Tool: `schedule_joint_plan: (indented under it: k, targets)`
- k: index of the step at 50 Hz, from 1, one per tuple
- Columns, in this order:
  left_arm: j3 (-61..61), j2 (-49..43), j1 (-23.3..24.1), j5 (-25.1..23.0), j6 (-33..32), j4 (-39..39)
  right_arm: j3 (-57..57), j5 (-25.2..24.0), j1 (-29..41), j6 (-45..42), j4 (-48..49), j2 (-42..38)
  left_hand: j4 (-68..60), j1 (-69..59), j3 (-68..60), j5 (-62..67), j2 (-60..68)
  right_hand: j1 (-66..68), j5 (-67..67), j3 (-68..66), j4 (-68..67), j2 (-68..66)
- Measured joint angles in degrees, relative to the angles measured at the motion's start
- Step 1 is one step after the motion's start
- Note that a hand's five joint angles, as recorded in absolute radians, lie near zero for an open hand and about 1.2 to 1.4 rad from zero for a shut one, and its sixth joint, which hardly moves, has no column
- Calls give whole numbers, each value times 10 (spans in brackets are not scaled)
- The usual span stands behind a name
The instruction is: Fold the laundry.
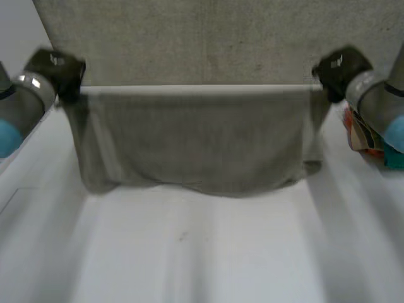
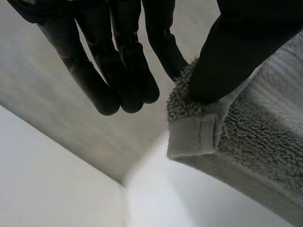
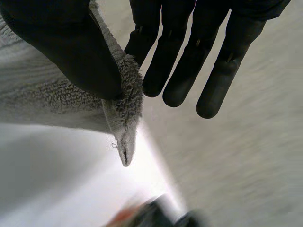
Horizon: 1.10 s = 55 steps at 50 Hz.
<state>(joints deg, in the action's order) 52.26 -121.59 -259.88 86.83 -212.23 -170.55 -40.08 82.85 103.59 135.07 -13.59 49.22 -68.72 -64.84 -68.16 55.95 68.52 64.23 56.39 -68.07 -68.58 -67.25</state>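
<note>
Fingers (image 2: 165,47) and thumbs of the left hand (image 1: 57,69) and right hand (image 1: 338,66) pinch the towel (image 1: 196,145) corners, stretching it above the counter (image 1: 208,252).

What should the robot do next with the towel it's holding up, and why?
Probably bring both hands back and down and lay the towel out flat on the table. The left hand and the right hand each pinch a corner, the edge is taut between them, and the rest drapes to the table, so the towel still has to be spread flat.
</note>
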Motion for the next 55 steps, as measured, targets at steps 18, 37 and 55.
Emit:
schedule_joint_plan:
  k: [18, 37, 55]
  targets:
    - [23, 42, -22, -1, 201, -446, -19, -28, -5, 198, 514, 23, 0, 0, 0, 0, 0, 0, 8, -1, 0, 0]
    - [276, -53, -10, -26, 149, -378, -200, -81, -3, 99, 346, -50, 0, 0, 0, 0, 0, 0, 9, -1, 0, 0]
    - [505, 194, -35, -12, -63, 54, -453, -24, -68, -143, -106, 172, 0, 0, 0, 0, 0, 0, 9, -1, 0, 0]
